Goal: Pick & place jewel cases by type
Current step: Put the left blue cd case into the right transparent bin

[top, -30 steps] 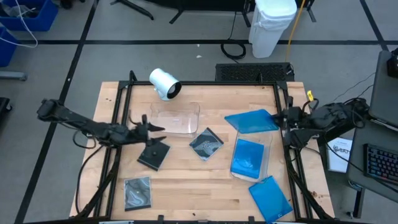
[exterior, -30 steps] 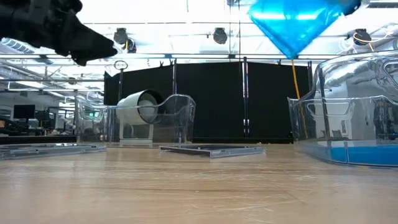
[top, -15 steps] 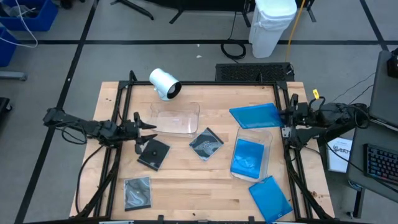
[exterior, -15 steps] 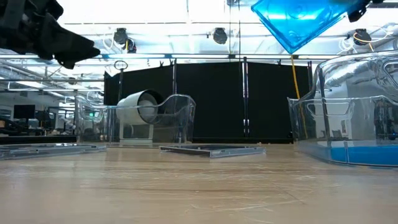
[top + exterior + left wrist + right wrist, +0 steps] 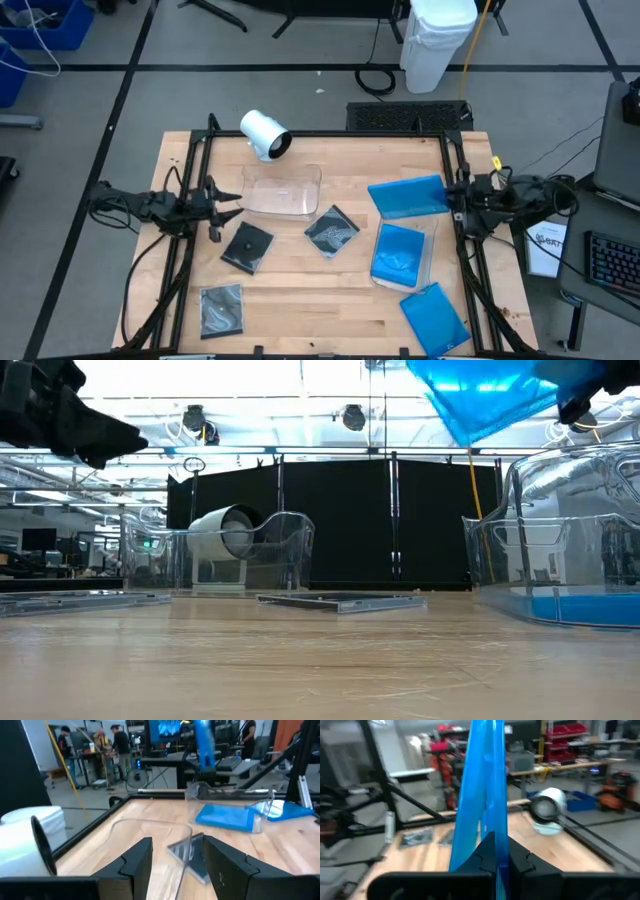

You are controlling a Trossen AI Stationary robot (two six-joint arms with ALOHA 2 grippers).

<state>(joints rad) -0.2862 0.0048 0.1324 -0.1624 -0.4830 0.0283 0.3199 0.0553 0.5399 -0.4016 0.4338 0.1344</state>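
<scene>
Right gripper [image 5: 452, 197] is clamped on a blue jewel case [image 5: 408, 195], held above the tabletop [image 5: 300, 290]; left gripper [image 5: 222, 207] hangs apart, empty.

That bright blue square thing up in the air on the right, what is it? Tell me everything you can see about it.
It is a thin, flat, square blue jewel case of translucent, glossy plastic. The right end effector is shut on one edge and holds it up off the table, over the far end of a clear tray that already has another blue case in it. From table height it hangs with a corner pointing down; the wrist camera sees it edge-on. Nothing else touches it.
</scene>
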